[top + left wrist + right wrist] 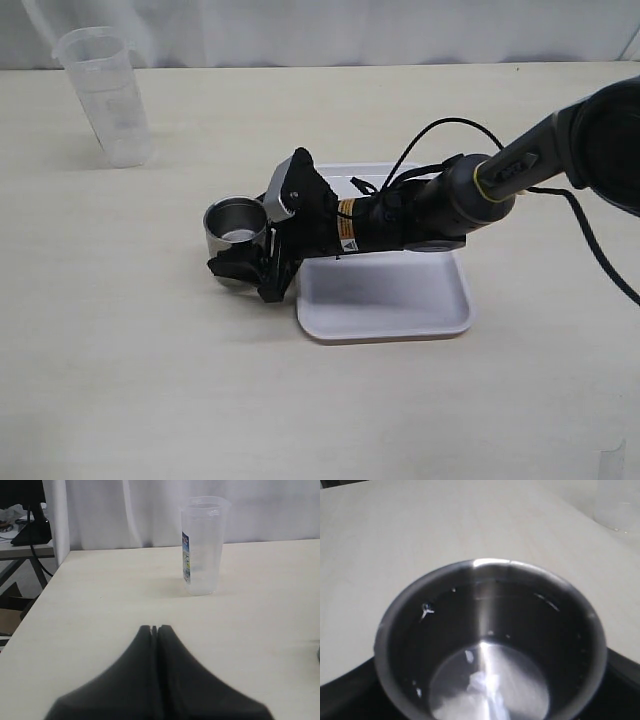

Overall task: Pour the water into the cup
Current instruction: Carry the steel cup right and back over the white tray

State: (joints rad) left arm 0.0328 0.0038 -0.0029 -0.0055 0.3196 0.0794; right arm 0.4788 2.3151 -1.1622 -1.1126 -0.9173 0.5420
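1. The cup stands on the worktop left of centre in the exterior view, a short way left of the white tray. It is a short cylinder of shiny steel with a thin rim. The right wrist view shows glints on its floor, and I cannot tell whether they come from liquid or bare metal.
2. The right hand has its black jaws against opposite sides of the cup wall and appears to clamp it. Polished steel gives little friction, so a weak clamp could let the cup twist or tip.
3. The water sits low in the measuring jug, upper left in the exterior view and well apart from the cup. Its level is hard to read.
4. The left hand is closed on nothing. The jug is tall, with thin translucent plastic walls, so a hard squeeze could flex them and a careless approach could topple it.
5. The cup's mouth is small, so a fast pour could splash onto the matte worktop.
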